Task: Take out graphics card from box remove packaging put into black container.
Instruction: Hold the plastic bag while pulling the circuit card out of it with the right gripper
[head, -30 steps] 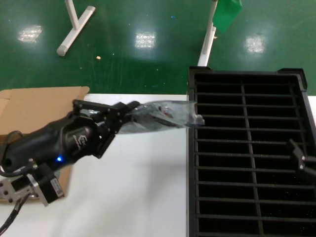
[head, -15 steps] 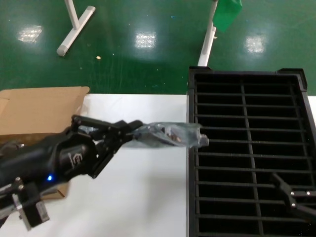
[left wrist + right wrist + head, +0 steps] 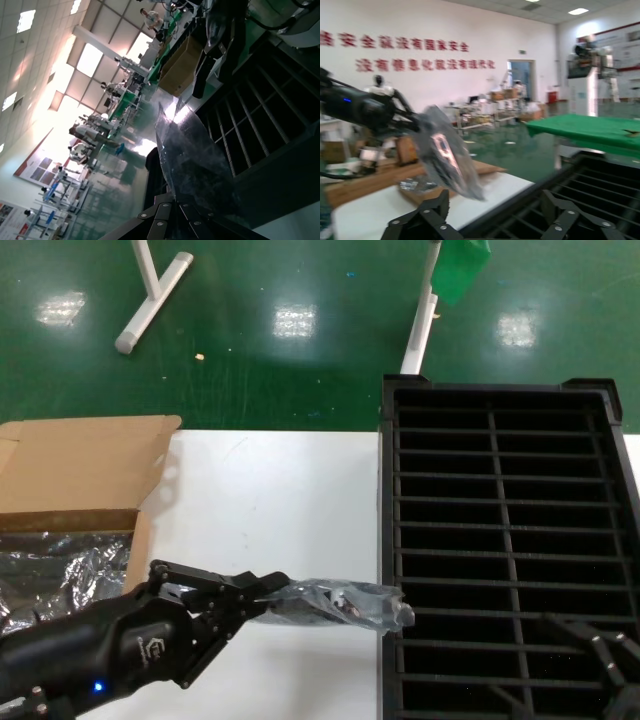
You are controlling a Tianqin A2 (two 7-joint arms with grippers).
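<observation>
At nine o'clock the cardboard box point(image 3: 75, 475) lies open. The left gripper point(image 3: 262, 592) pinches the bagged graphics card point(image 3: 340, 602) at six o'clock, reaching the black container point(image 3: 500, 540). The right gripper point(image 3: 492, 212) hovers spread, empty.

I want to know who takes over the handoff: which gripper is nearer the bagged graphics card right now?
Left. The left gripper is shut on one end of the packaging holding the graphics card. The right gripper waits open over the black container, apart from it.

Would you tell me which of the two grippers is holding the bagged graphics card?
The left gripper holds the bagged graphics card; the right gripper is empty, over the black container.
</observation>
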